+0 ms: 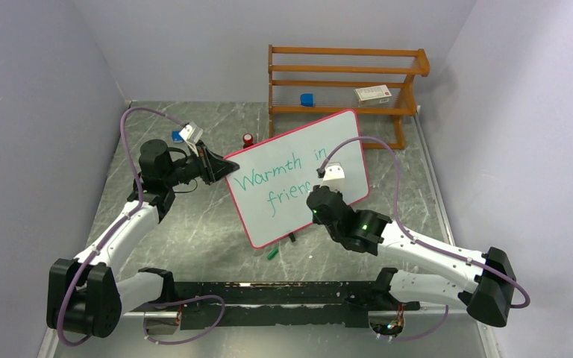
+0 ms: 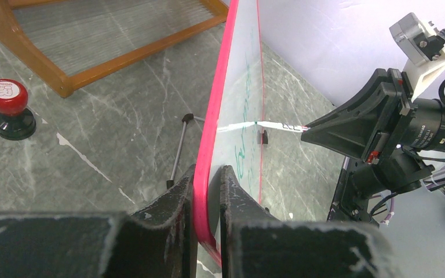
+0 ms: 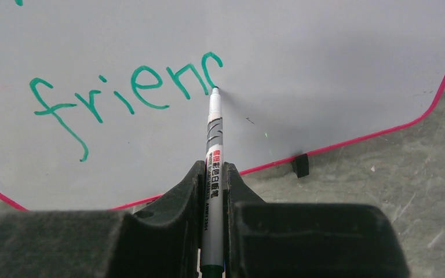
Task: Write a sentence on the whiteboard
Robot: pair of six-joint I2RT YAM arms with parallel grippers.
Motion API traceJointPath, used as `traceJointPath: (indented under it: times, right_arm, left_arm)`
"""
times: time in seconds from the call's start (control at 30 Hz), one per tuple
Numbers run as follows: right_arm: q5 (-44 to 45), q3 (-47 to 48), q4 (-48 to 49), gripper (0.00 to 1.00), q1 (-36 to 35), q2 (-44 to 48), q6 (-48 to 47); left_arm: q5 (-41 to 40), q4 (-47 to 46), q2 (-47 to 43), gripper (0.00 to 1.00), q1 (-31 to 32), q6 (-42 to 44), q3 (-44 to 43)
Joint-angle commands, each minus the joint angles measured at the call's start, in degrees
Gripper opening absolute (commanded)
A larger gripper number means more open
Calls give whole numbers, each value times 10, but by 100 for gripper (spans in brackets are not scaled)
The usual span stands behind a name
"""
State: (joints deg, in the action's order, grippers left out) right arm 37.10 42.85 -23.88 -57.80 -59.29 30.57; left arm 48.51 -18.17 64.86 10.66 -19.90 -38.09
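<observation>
Right claw (image 3: 211,174) grips marker (image 3: 214,139); tip touching whiteboard (image 3: 324,63)

The whiteboard (image 1: 298,160) stood mid-table (image 1: 194,224): wooden rack (image 1: 343,82) behind at 12 o'clock, stamp (image 1: 248,139) at 11 o'clock, marker cap (image 1: 272,253) at 6 o'clock, left gripper (image 1: 225,167) on its 9 o'clock edge.

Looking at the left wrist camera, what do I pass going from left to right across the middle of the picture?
Left to right: red stamp → thin black stand leg → whiteboard, seen edge-on → marker, its tip on the board → right gripper holding it.
</observation>
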Motion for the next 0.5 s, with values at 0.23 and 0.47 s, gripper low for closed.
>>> traceJointPath:
  times: [0.23, 0.47]
  right_arm:
    - [32, -2, 19, 0, 11, -2, -3]
    - [32, 8, 47, 0, 18, -6, -21]
  left_arm:
    - [-24, 70, 22, 5, 6, 74, 15]
    - [-24, 71, 23, 5, 6, 75, 15]
